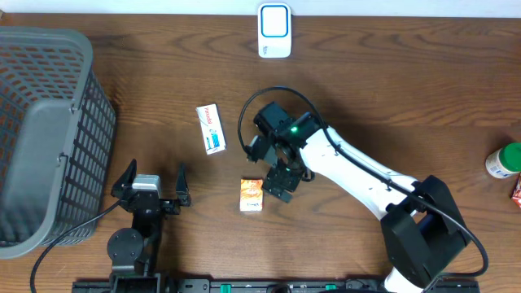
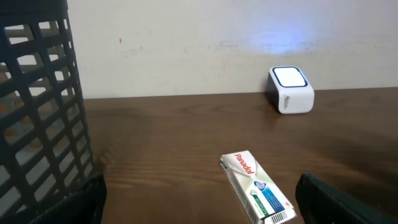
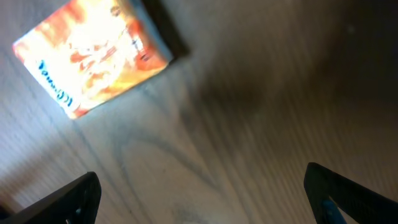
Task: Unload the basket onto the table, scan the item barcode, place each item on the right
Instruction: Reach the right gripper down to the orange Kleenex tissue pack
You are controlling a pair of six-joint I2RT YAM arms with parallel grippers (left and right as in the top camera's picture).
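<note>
Right arm [image 1: 350, 167] bends down beside orange box [image 1: 251, 195], fingers [image 3: 68, 205] spread.

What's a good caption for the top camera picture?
Open right gripper hovers beside the orange box, white scanner at the far edge.

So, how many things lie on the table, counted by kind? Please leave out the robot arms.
Small cartons: 2 (Panadol box, orange box)
white scanner: 1
grey mesh basket: 1
green-capped bottle: 1
red item, cut off at the right edge: 1
Total: 6
</note>
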